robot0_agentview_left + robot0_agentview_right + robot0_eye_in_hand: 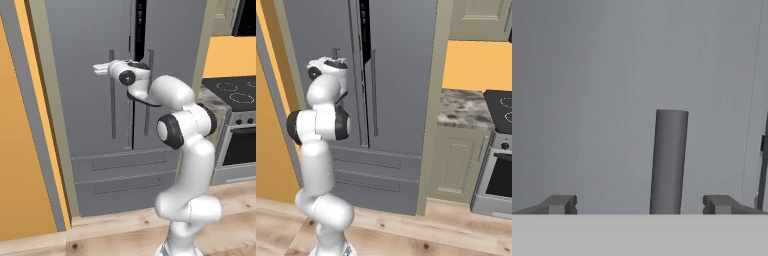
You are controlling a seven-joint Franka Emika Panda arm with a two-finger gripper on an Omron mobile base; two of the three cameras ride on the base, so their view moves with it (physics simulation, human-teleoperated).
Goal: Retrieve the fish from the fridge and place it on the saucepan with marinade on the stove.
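Observation:
The fridge is a tall grey unit with two upper doors and a narrow dark slit between them near the top. My gripper is open and held up close to the left door. In the hand view, the top end of the left door's vertical handle stands between my two fingertips, untouched. The black stove lies off to the right. The fish, the saucepan and the marinade are out of view.
The right door's handle hangs beside the slit. Two grey drawers sit below the doors. A stone counter over a beige cabinet separates fridge and oven. An orange wall stands at left.

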